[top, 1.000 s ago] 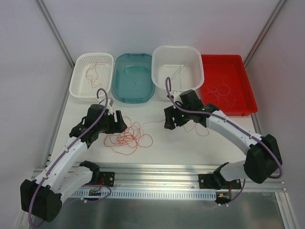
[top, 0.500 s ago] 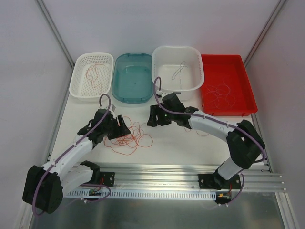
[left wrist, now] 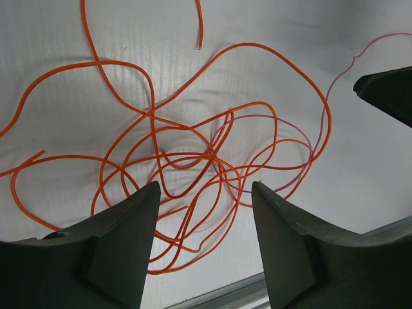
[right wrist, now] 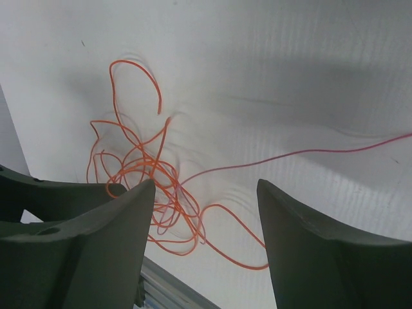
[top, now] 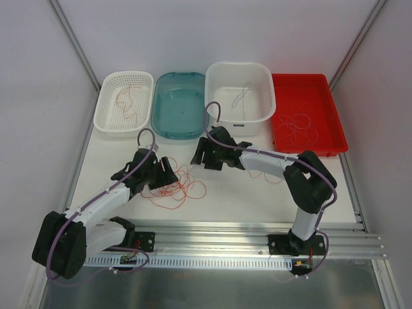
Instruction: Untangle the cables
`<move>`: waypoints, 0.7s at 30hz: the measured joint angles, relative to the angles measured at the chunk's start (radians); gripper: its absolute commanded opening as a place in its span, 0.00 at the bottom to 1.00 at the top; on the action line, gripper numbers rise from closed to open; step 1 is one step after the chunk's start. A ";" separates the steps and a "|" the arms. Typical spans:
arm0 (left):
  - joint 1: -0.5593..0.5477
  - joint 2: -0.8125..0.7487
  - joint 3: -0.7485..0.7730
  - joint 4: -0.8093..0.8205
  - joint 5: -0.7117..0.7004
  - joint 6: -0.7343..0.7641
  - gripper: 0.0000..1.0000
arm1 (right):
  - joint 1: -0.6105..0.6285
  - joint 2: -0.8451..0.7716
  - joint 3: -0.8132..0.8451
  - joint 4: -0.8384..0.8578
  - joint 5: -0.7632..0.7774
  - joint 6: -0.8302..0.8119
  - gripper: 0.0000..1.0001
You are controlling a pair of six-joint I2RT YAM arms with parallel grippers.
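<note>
Orange, hair-thin cables [top: 175,187], one strand pinkish, lie in a loose tangle on the white desk [top: 244,193]; the left tool [top: 164,172] and right tool [top: 201,154] hover at its edges, both partly open, empty.

White arms [top: 102,205], black joints [top: 59,241], purple wiring [top: 145,131].

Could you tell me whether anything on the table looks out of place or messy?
Yes: the orange cables lie in a tangled heap on the table under the open left claw, with a thin pink strand threaded through it.
</note>
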 measured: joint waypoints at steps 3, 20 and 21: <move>-0.003 0.014 -0.007 0.008 -0.002 -0.003 0.59 | 0.008 0.024 0.027 -0.002 0.001 0.033 0.68; -0.033 0.052 -0.008 0.039 -0.026 -0.024 0.59 | 0.050 0.114 0.076 -0.022 0.008 0.111 0.45; -0.033 0.055 -0.008 0.041 -0.027 -0.025 0.59 | 0.050 0.116 0.076 -0.023 0.008 0.115 0.40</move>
